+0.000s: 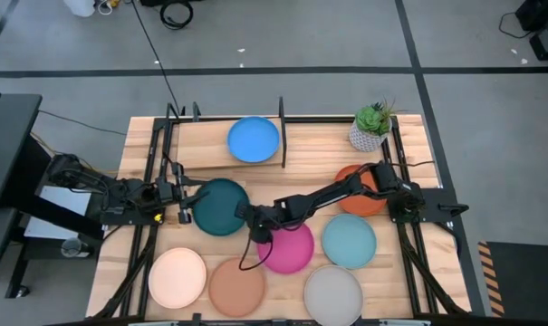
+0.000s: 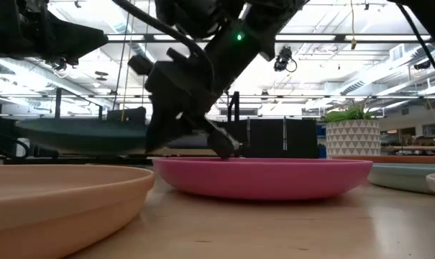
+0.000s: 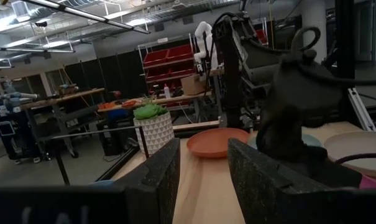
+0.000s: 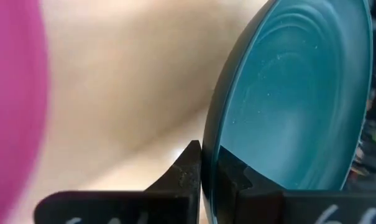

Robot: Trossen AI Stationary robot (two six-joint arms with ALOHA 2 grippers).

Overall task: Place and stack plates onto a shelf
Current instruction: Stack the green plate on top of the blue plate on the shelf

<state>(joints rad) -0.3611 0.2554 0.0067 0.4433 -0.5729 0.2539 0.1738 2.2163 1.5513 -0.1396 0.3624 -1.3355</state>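
The dark teal plate (image 1: pixel 219 206) is at the table's middle, between both grippers. My right gripper (image 1: pixel 251 218) reaches in from the right and is shut on the plate's right rim. My left gripper (image 1: pixel 185 206) is open just off the plate's left edge; I cannot tell whether it touches. The left wrist view shows a gap between its fingers (image 3: pixel 203 155). The blue plate (image 1: pixel 254 139) lies flat on the shelf (image 1: pixel 201 136) at the far side. The magenta (image 1: pixel 289 248), light teal (image 1: pixel 349 241), orange-red (image 1: pixel 355 201), cream-peach (image 1: pixel 177 276), tan (image 1: pixel 237 286) and light grey (image 1: pixel 332 294) plates lie on the tabletop. My right gripper pinches the dark teal plate's rim (image 4: pixel 210 143) on its right side, one finger on the upper face and one on the underside. The fingers come from the table's right, slanting down. In the low view the plate (image 2: pixel 80 134) sits about level and seems raised a little off the table.
A potted plant (image 1: pixel 371 127) stands at the table's far right corner. A black upright bar (image 1: pixel 282 127) marks the shelf's right end beside the blue plate. My right arm crosses over the orange-red plate. The magenta plate (image 2: pixel 264 176) lies right next to my right gripper.
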